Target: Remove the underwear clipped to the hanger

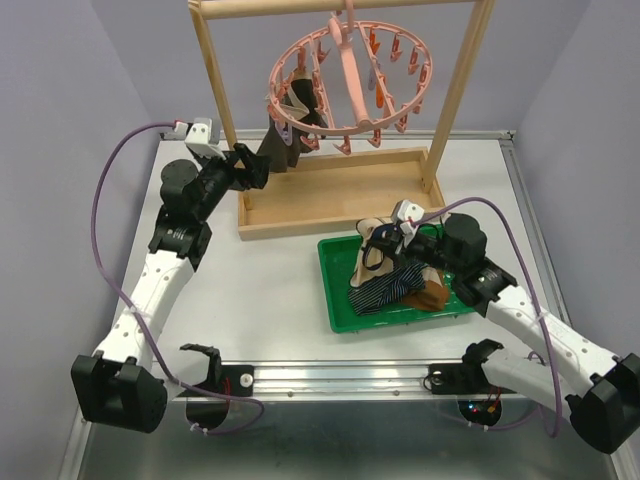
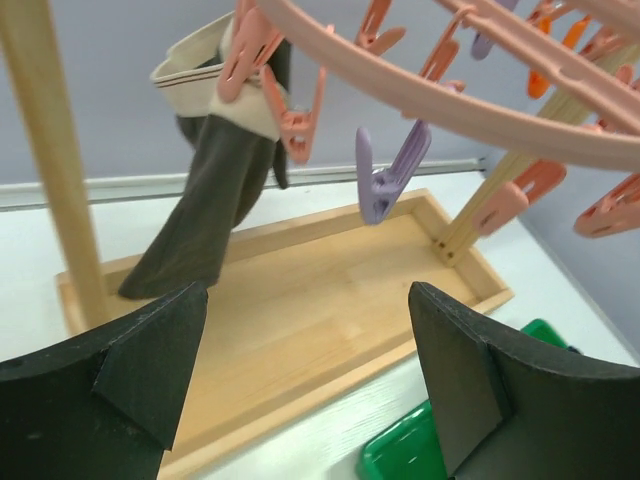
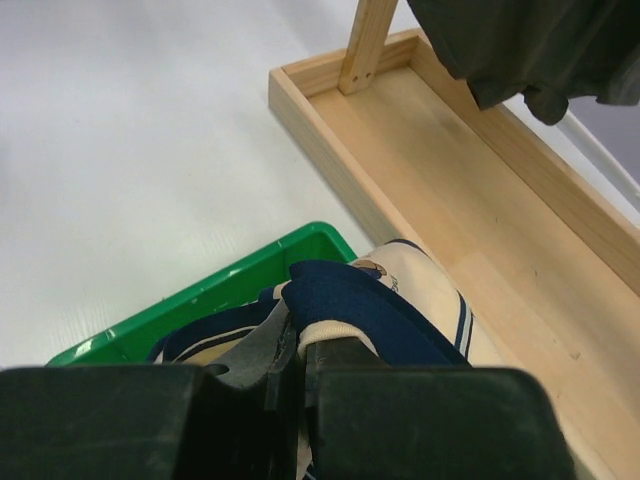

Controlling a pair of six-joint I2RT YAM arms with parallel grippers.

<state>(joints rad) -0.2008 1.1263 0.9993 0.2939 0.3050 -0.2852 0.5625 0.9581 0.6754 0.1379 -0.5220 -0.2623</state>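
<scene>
left jaws gape near hanging dark underwear point(image 2: 215, 190); right jaws pinch navy underwear point(image 3: 350, 295) above green tray point(image 3: 230, 275).

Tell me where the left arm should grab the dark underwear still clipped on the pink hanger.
Pinch the dark underwear on its limp lower half, below the beige waistband held by the pink clip. Come in level from the open left gripper side; the cloth hangs free there, likely easiest to pull down.

Right gripper point(image 3: 300, 352) well up, fingers point(image 3: 345, 405) pressed together, tips gripping the navy-and-cream underwear point(image 3: 350, 300) above the green tray point(image 3: 250, 268), wooden tray point(image 3: 450, 200) and post point(image 3: 368, 40) just beyond, dark underwear point(image 3: 530, 50) hanging above it.
</scene>
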